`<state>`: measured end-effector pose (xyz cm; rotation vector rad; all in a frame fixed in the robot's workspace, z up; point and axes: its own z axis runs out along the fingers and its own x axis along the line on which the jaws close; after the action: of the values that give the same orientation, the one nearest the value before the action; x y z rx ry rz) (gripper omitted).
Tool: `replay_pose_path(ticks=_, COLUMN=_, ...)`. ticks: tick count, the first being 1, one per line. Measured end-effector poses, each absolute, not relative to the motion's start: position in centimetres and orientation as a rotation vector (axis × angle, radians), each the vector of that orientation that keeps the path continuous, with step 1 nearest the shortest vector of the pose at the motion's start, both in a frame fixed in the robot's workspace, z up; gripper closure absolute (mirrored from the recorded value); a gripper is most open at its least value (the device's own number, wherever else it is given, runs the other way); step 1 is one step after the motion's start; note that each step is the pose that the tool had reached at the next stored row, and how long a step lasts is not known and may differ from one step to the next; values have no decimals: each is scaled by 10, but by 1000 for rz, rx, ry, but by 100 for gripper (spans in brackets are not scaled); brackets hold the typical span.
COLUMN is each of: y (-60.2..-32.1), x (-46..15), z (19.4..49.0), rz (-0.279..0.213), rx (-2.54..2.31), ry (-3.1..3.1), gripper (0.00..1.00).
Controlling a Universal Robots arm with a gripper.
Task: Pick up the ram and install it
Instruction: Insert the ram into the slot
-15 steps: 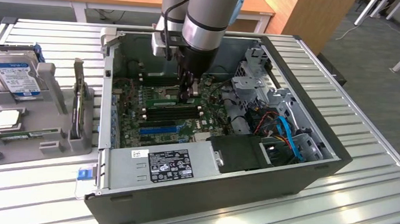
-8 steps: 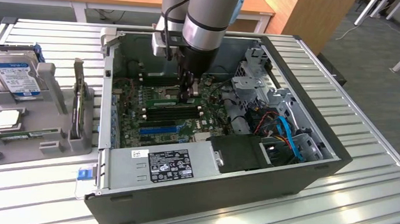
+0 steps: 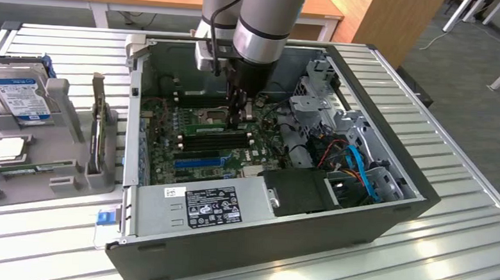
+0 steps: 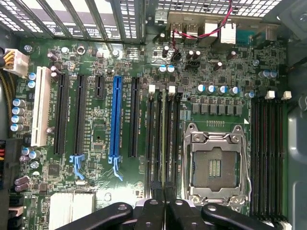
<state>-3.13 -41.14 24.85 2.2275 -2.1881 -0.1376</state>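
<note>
At exterior view's left, grey holder (image 3: 59, 101) w/ hard drive (image 3: 17, 92) stands beside open PC case (image 3: 313, 236). Mid-case, my gripper (image 3: 236, 117) is down over motherboard (image 3: 160, 142), fingers closed together. Thin green ram (image 3: 216, 130) sits just under them, next to CPU socket (image 4: 216, 165); pinched or only touched, I cannot tell. Blue cables (image 3: 364, 175) lie further right.
</note>
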Motion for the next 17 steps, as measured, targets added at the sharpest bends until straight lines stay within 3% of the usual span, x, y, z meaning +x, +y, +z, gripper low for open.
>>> replay_pose_path(ticks=17, y=-414, x=-31, z=248, rz=-138, rx=2207, ry=-2210, gripper=88)
